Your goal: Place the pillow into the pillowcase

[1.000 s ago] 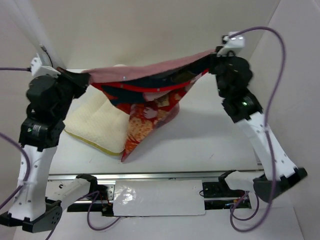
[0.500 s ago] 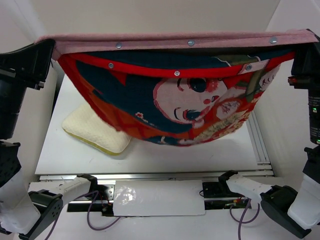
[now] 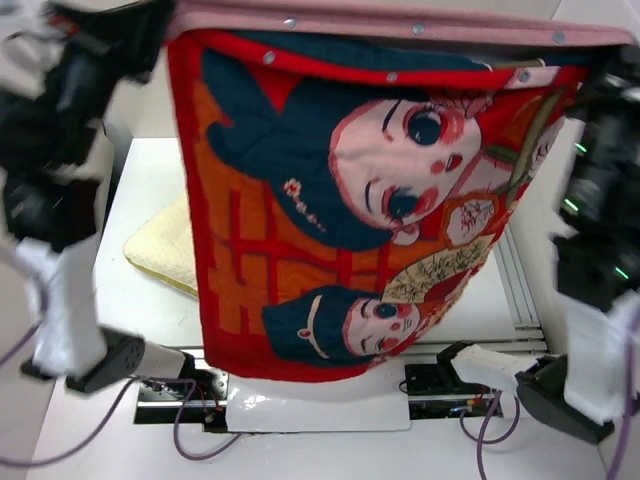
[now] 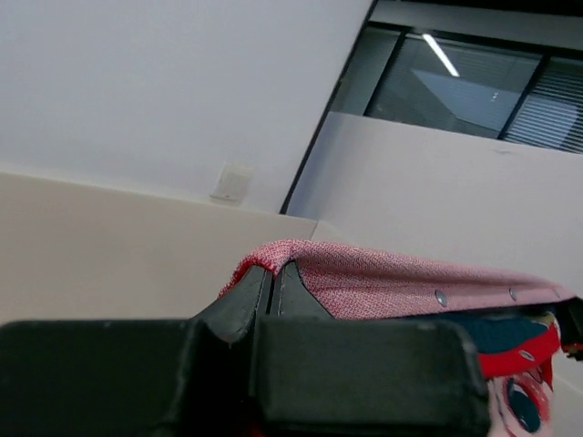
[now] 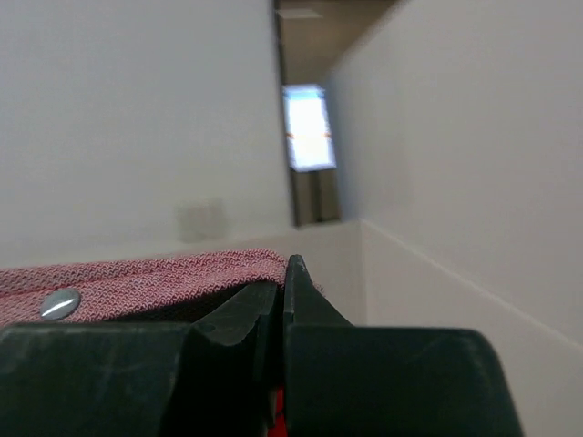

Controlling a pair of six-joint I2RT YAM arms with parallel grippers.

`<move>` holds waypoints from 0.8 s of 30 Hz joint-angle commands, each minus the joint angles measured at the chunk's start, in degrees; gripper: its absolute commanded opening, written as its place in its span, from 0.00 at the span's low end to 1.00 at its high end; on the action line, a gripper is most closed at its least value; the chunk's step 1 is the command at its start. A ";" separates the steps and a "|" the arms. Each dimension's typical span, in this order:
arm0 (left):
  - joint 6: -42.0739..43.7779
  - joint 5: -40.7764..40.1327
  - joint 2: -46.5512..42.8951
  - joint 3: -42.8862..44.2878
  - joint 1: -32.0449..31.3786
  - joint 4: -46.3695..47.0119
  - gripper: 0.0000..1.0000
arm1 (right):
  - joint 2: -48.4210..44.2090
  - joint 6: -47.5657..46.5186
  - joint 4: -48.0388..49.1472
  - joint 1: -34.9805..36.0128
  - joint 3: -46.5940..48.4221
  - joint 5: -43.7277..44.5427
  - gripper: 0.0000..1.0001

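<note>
Pillowcase hangs curtain-like by its snap-studded top hem, probably so that the mouth falls straight for opening; left gripper pinches the hem's 10 o'clock corner, right gripper the 2 o'clock corner, fingers pressed together on fabric; both arms reach high; pillow lies on the table at 9 o'clock, partly behind the cloth.
</note>
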 commanded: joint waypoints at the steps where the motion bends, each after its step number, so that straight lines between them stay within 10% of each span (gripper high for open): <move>1: 1.99 -7.60 12.66 -0.23 -1.41 5.43 0.00 | 6.99 -17.89 24.56 2.21 -8.64 35.24 0.00; 8: 5.25 -10.42 45.17 10.65 -10.02 8.60 0.00 | 17.28 -4.50 16.23 -2.16 -26.76 38.39 0.00; 13: 1.30 -9.81 55.73 8.11 -10.56 15.20 0.00 | 33.06 22.90 -7.68 -26.31 -20.72 22.49 0.00; 24: 3.14 -9.63 65.77 4.78 -11.70 22.76 0.00 | 43.91 23.75 -9.20 -33.12 -22.65 7.88 0.00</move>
